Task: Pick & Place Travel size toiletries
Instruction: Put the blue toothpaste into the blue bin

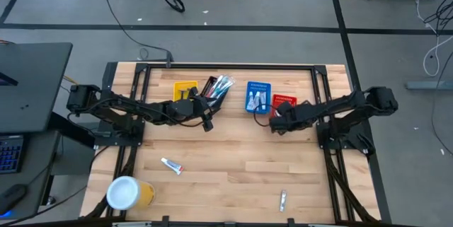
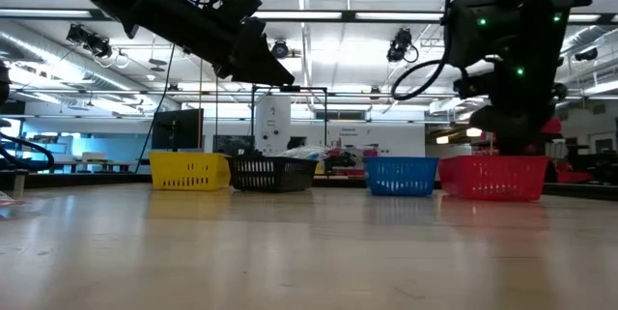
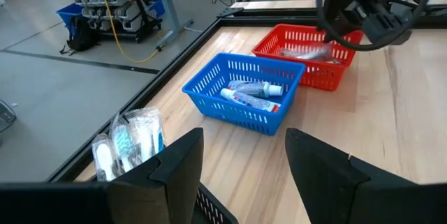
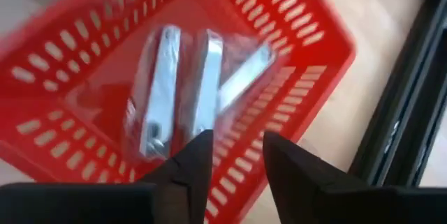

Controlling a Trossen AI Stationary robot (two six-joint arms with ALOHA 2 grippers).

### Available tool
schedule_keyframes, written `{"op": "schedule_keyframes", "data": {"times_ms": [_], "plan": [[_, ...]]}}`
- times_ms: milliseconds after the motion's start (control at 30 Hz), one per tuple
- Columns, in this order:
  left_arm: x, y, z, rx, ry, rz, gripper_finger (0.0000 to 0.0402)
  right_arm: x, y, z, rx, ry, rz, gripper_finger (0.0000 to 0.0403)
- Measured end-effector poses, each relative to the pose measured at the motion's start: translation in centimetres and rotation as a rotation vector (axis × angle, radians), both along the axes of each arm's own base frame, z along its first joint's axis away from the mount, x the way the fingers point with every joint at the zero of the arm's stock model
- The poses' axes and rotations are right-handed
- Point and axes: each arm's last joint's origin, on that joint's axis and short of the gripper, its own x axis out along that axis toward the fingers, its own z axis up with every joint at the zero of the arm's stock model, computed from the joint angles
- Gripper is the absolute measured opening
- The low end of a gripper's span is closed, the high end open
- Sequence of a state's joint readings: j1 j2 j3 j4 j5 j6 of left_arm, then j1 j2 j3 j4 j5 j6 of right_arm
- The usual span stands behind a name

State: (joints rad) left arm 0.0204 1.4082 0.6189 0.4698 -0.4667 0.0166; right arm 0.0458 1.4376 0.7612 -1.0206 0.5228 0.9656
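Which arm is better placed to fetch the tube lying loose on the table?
Left. The tube lies on the left arm's side, nearer the left gripper; the right gripper hovers by the red basket.

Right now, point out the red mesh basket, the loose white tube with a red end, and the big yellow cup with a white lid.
Red mesh basket (image 3: 335, 70): left wrist view, front wall.
White tube with red end (image 1: 171, 165): high view, mid-body.
Yellow cup with white lid (image 1: 122, 192): high view, lid centre.
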Motion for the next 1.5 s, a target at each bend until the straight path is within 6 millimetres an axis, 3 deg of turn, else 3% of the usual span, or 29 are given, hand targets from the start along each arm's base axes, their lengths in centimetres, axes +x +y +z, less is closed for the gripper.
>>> {"op": "schedule_keyframes", "data": {"times_ms": [167,367,533,667,800,967,1067,1167,1300,1500], "plan": [[0.0,0.0,0.0,0.002,0.001,-0.001,0.0211,0.3,0.1,0.1,0.146,-0.011,-0.015,0.0143],[0.0,0.0,0.0,0.032,0.018,-0.011,0.0211,2.0,0.9,2.1,0.244,-0.079,0.043,0.0144],[0.0,0.0,0.0,0.085,0.048,-0.029,0.0211,3.6,0.8,4.4,0.095,-0.18,0.069,0.0144],[0.1,-0.2,0.0,-0.032,-0.008,-0.048,0.0211,4.9,0.5,5.4,-0.06,-0.312,0.076,0.0144],[0.2,-0.8,-0.2,-0.117,-0.004,-0.252,0.0211,6.7,0.4,6.2,-0.153,-0.46,0.143,0.0145],[0.1,-3.4,0.3,-0.141,0.024,-0.652,0.0211,8.6,0.4,7.4,-0.27,-0.549,0.307,0.0145],[0.0,-4.9,0.4,-0.194,0.143,-0.708,0.0211,9.3,0.2,8.1,-0.318,-0.563,0.405,0.0145],[-0.6,-6.2,0.1,-0.228,0.386,-0.659,0.0211,9.7,-0.2,8.5,-0.361,-0.562,0.457,0.0145],[-2.6,-7.6,0.1,-0.226,0.729,-0.557,0.0211,9.9,-1.0,8.7,-0.392,-0.55,0.473,0.0145],[-5.3,-9.0,-0.3,-0.431,0.982,-0.43,0.0211,9.8,-2.3,8.8,-0.414,-0.51,0.467,0.0145]]}}
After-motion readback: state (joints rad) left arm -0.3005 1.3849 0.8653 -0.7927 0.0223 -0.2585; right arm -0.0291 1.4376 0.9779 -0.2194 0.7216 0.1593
